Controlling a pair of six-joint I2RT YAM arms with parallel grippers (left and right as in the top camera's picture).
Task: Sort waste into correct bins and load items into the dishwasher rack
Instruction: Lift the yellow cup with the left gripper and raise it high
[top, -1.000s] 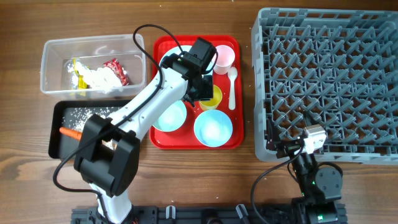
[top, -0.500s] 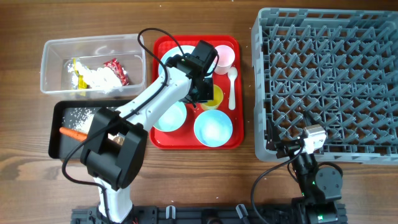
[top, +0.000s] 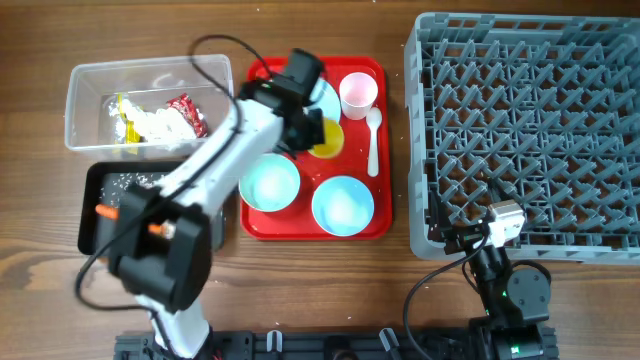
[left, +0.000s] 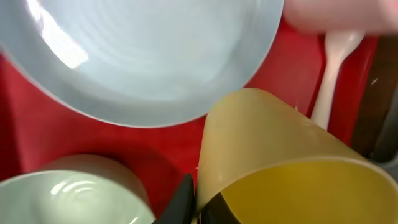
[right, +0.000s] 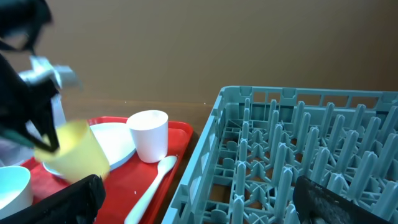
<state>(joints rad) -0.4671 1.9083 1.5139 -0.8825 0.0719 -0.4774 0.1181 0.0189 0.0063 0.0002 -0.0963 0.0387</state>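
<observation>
Shifted left: yellow cup (top: 328, 139), tilted above red tray (top: 381, 226); pinched at rim by left gripper (left: 196, 209). Spread wide by dishwasher rack (top: 530, 130): right gripper (right: 202, 202).

Soft, even light from above fills the overhead view; the worktop (top: 330, 290) is bright and shadows are short and faint. The left arm (top: 215, 150) smears with motion blur at lower left. The left wrist view is too close for focus: white glare streaks the light blue plate (left: 143, 56) at upper left, and the pink cup (left: 336, 15) is haze. In the right wrist view the dishwasher rack (right: 298, 162) is fairly sharp, the dark fingers (right: 68, 199) soft.
</observation>
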